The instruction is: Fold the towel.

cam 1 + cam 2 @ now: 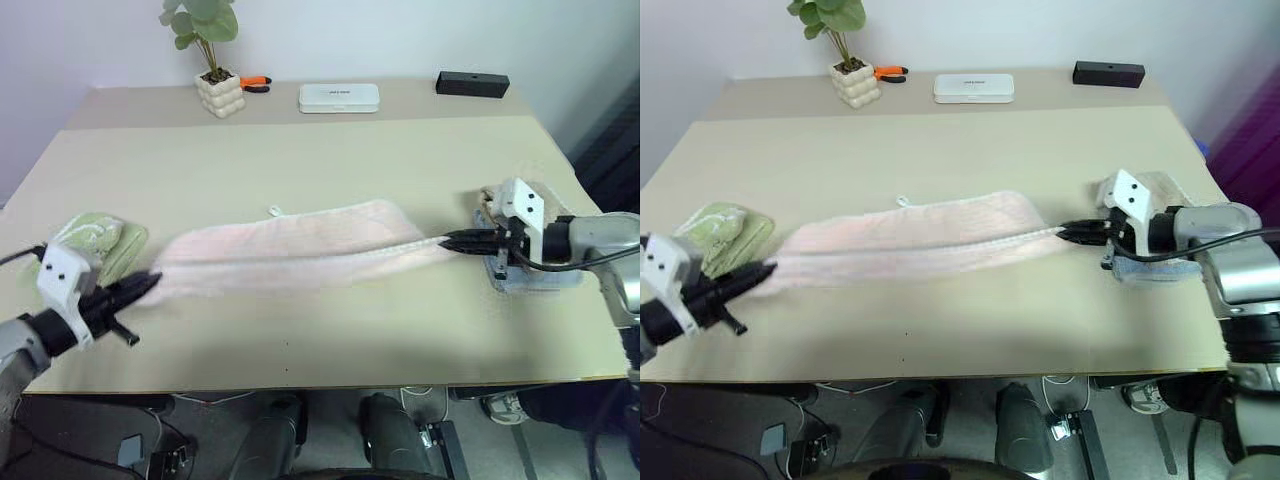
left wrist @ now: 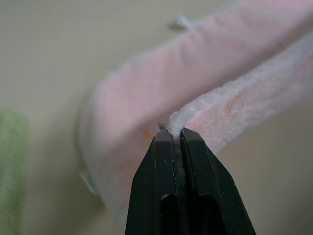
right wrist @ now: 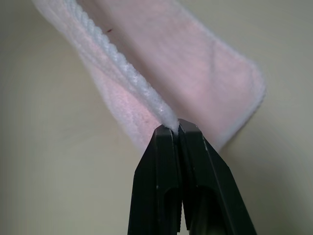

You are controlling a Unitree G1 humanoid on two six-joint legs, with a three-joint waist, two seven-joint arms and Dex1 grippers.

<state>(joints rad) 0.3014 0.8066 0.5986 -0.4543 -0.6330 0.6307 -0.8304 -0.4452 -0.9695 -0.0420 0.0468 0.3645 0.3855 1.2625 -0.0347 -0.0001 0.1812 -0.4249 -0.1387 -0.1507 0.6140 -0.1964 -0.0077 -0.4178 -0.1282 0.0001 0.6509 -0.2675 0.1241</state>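
Note:
The pale pink towel (image 1: pixel 290 250) stretches across the middle of the table, pulled taut between both grippers, its near edge lifted and its far part lying on the tabletop with a tiny white loop (image 1: pixel 274 211) at the far edge. My left gripper (image 1: pixel 150 282) is shut on the towel's left corner (image 2: pixel 173 122). At the right, my right gripper (image 1: pixel 447 240) is shut on the opposite corner (image 3: pixel 168 120).
A light green towel (image 1: pixel 95 240) lies folded beside my left gripper. A pale towel (image 1: pixel 540 270) lies under my right arm. Along the table's far edge stand a potted plant (image 1: pixel 217 85), an orange tool (image 1: pixel 256 83), a white case (image 1: pixel 339 97) and a black box (image 1: pixel 472 83).

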